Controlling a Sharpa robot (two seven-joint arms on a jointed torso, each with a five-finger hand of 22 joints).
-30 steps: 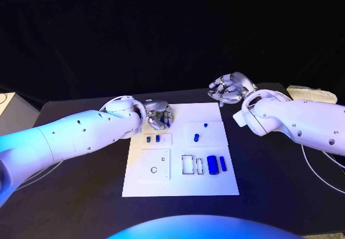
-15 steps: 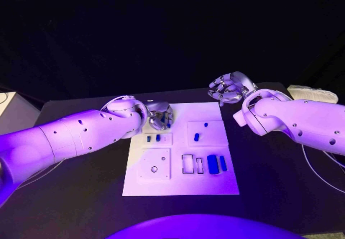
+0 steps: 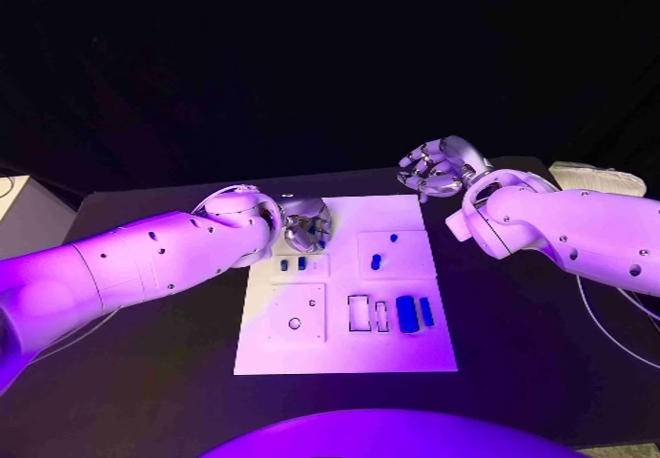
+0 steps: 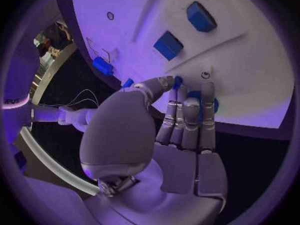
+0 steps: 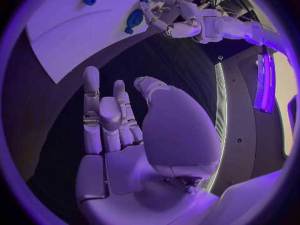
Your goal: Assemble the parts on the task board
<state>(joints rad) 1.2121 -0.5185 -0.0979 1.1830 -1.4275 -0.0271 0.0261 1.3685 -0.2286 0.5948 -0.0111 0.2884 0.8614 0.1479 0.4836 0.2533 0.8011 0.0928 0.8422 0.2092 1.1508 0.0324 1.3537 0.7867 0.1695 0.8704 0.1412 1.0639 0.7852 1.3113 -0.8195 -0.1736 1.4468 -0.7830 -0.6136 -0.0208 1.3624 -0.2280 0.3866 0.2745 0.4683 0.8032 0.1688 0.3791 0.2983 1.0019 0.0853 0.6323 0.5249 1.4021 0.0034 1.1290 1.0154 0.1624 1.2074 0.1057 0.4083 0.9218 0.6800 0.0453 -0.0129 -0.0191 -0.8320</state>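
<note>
Left hand (image 3: pixel 305 229) sits low over the far left corner of the task board (image 3: pixel 344 355), and from the left wrist view I see its fingers (image 4: pixel 187 116) part open over a blue part (image 4: pixel 211 104) at the board's edge. I judge it does not have that part pinched yet, though any contact is hidden under the fingertips. I keep my right hand (image 3: pixel 438 170) parked off the far right corner of the board, raised and holding nothing, fingers loosely apart, so it stays out of the way. The other blue parts lie where I can reach them: two small ones (image 3: pixel 293 264) just beside the left hand, two (image 3: pixel 382 250) on the raised plate further right, and a larger block (image 3: pixel 407 313) with a slim piece (image 3: pixel 426 311) near the open slots (image 3: pixel 359 315).
</note>
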